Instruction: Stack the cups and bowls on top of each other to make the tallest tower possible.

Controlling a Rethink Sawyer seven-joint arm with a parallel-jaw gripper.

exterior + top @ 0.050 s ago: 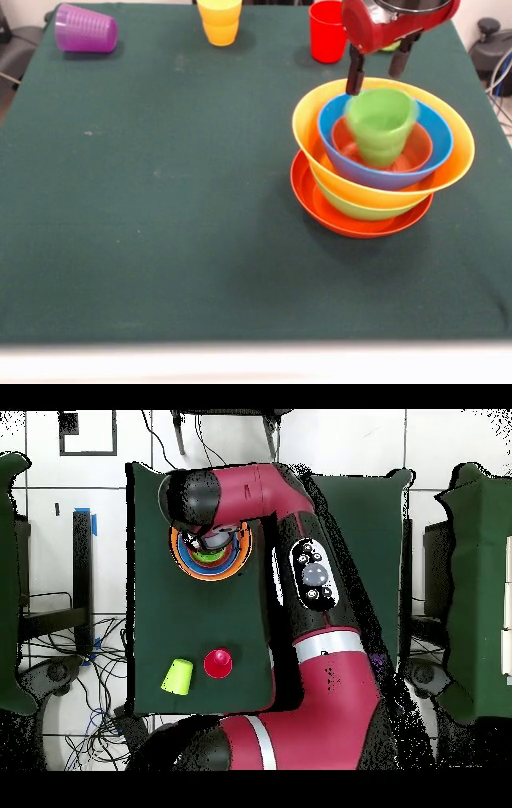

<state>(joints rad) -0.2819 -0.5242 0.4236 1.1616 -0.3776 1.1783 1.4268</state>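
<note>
Tower: the bowls [382, 164] sit nested near the table's right side in the front view, with the wide red-orange one at the bottom as a broad base, then green, the large orange-yellow, blue, and the small orange bowl innermost.
Green cup: a light green cup [380, 124], just let go, is dropping into the small orange bowl, mouth up so another cup can drop into it; it looks blurred, and there may be two nested.
Gripper: the gripper [378, 68] hangs just above and behind the cup, its two dark fingers [354, 76] spread apart with nothing between them, so it reads as open and empty, clear of the cup.
Spare cups: a red cup [326, 30] and a yellow cup [219, 20] stand upright along the far edge, a lime green cup is near the red one, and a purple cup [86, 29] lies on its side at the far left, all well apart from the tower.
Table: the green cloth [160, 200].
Progress: bowls look done; four cups are not yet stacked.
</note>
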